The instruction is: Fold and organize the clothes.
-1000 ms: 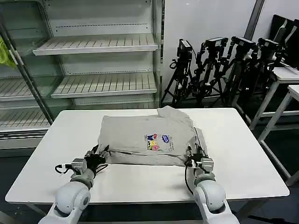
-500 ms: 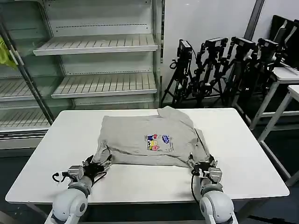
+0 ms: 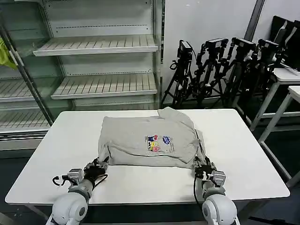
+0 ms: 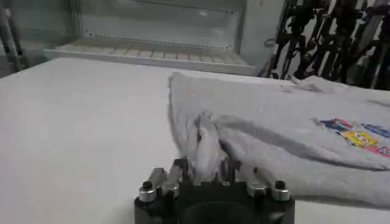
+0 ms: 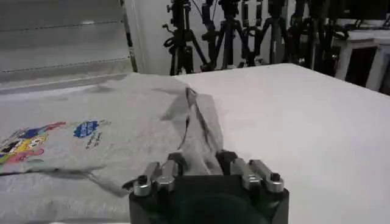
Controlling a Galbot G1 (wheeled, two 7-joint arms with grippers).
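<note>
The clothes are one light grey T-shirt (image 3: pixel 140 136), lying partly folded in the middle of the white table (image 3: pixel 243 145), cartoon print (image 3: pixel 159 143) facing up. My left gripper (image 3: pixel 97 167) is at the shirt's near left corner, shut on a bunched fold of grey fabric (image 4: pixel 206 146). My right gripper (image 3: pixel 203 168) is at the near right corner, shut on a ridge of the shirt (image 5: pixel 198 131). In the wrist views, cloth rises from between the jaws of the left gripper (image 4: pixel 207 168) and of the right gripper (image 5: pixel 196 159). The print (image 5: pixel 36 137) lies beyond the gripped corner.
An empty glass-fronted shelving unit (image 3: pixel 93 47) stands behind the table, with a yellow-green cloth (image 3: pixel 5 54) at its far left. Camera tripods (image 3: pixel 220 70) crowd the back right. More white tables (image 3: pixel 288 77) stand to the right. A bare strip of table runs along the front edge.
Both grippers have come down and closed on the shirt's corners. The near hem has hardly moved.
</note>
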